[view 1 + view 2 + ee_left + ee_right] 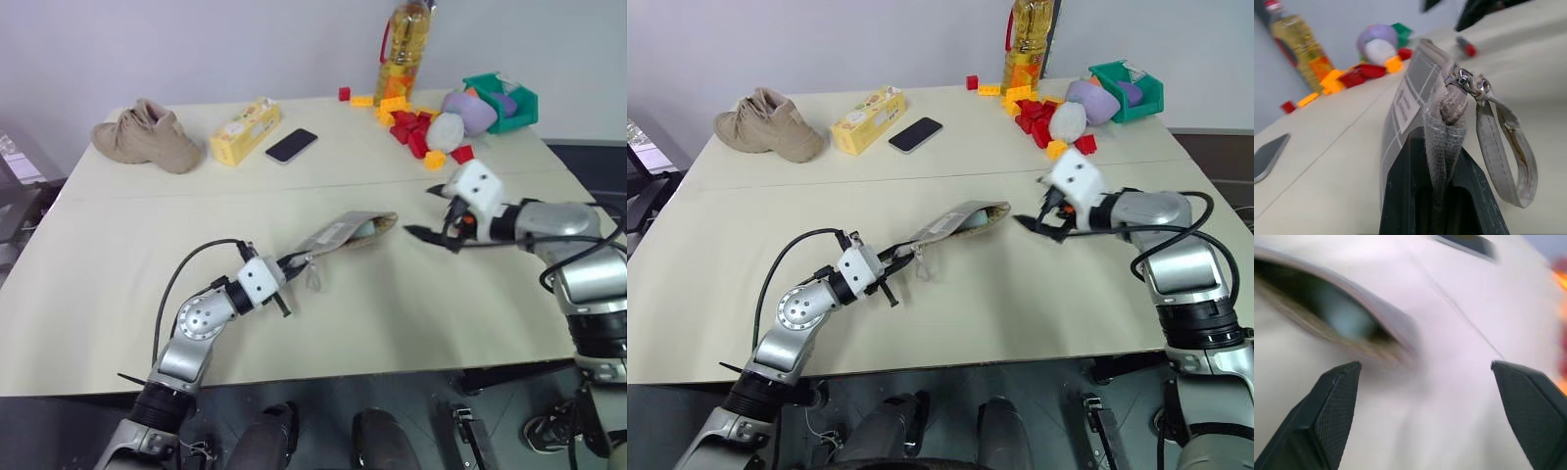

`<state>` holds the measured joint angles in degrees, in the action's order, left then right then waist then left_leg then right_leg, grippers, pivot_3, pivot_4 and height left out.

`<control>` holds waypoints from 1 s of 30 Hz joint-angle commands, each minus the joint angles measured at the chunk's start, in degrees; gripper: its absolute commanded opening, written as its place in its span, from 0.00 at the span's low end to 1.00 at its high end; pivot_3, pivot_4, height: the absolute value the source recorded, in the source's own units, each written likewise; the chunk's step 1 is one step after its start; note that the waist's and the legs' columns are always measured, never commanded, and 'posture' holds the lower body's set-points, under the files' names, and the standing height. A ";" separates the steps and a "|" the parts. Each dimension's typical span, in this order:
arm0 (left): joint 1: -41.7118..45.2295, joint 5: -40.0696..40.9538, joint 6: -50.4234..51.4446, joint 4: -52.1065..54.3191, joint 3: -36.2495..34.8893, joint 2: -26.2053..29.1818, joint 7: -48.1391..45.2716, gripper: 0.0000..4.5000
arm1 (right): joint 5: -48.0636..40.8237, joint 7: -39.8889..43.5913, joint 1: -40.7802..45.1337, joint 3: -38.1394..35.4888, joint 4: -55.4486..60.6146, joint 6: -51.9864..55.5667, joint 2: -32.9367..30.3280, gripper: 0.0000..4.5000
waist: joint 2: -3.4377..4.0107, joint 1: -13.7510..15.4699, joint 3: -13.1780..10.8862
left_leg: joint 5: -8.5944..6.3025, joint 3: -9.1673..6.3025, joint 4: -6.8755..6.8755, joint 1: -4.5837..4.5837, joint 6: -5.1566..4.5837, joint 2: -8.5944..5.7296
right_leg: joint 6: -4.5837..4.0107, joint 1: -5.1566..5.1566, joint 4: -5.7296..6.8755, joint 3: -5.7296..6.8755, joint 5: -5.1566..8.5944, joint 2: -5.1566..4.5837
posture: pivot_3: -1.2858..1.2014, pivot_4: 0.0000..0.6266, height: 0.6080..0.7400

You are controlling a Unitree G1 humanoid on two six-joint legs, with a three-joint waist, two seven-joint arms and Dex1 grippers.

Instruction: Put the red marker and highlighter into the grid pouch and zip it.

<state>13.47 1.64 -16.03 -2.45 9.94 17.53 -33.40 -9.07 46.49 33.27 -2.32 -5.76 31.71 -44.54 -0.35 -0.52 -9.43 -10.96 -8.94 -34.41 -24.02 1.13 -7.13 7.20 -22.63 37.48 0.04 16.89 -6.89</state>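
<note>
— Grid pouch (345, 233) first: where is it from the head camera?

— Mid-counter (98, 284), slanting up from the left gripper (290, 262), whose fingers are clamped on its zipper end. That arm reaches forward from the near edge, elbow bent, gripper aimed toward the right. The far end gapes, and something pale green, probably the highlighter (366, 228), shows inside the mouth.

— And the right arm?

— It comes in from the right, forearm almost level, with the right gripper (438, 219) tipped slightly down toward the pouch mouth. Its fingers stand wide apart, holding nothing, just beside the opening but not touching it.

— Left wrist view?

— The fingers (1400, 196) are pinched on the fabric edge beside the zipper pull (1469, 84) and its pale cord loop (1508, 147). A small red thing lies on the counter farther off; I cannot tell what it is.

— Right wrist view?

— Blurred. Both fingers (1327, 416) are spread, and the open mouth with the green shape inside lies ahead of the one on the pouch's side.
</note>
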 commanded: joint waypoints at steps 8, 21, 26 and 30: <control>2.16 -2.44 2.83 -0.85 -0.92 -3.74 7.60 0.00 | 1.70 -32.59 8.52 -13.67 -20.85 4.87 10.17 0.99 | 0.04 -0.56 0.00 | 0.07 0.30 0.01 -0.01 0.09 0.05 | 0.01 -0.18 0.15 -0.19 -0.01 0.00 | 0.52 0.24 1.00; 2.96 -2.25 2.90 -1.29 -0.20 -4.47 7.53 0.00 | -0.34 -47.10 16.74 -18.56 -34.74 10.05 16.63 0.69 | 0.05 -0.27 0.01 | 0.02 0.48 -0.15 0.00 0.01 0.05 | 0.02 -0.16 0.20 -0.38 -0.01 0.01 | 0.52 0.24 1.00; 2.76 -2.33 2.90 -1.22 -0.08 -4.80 7.76 0.00 | -1.31 -46.24 16.49 -18.34 -32.58 10.23 17.15 0.09 | 0.05 -0.34 0.01 | -0.07 0.59 -0.33 0.00 -0.14 0.05 | 0.02 -0.16 0.31 -0.46 -0.01 0.02 | 0.52 0.24 1.00; 2.64 -2.19 2.85 -1.15 -0.13 -4.91 7.71 0.00 | 0.38 -35.53 13.85 -10.77 -23.86 5.32 14.79 0.07 | 0.05 -0.43 0.01 | -0.13 0.72 -0.43 -0.01 -0.25 0.05 | 0.04 -0.21 0.41 -0.60 -0.01 0.03 | 0.52 0.24 1.00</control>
<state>15.60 -0.75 -12.76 -4.65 10.09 12.75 -25.93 -9.53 5.87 46.92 -16.68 -35.86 40.26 -28.20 -0.29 -0.95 -9.42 -11.10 -8.20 -34.84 -24.03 0.88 -7.08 7.24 -22.88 37.89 -0.59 16.88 -6.86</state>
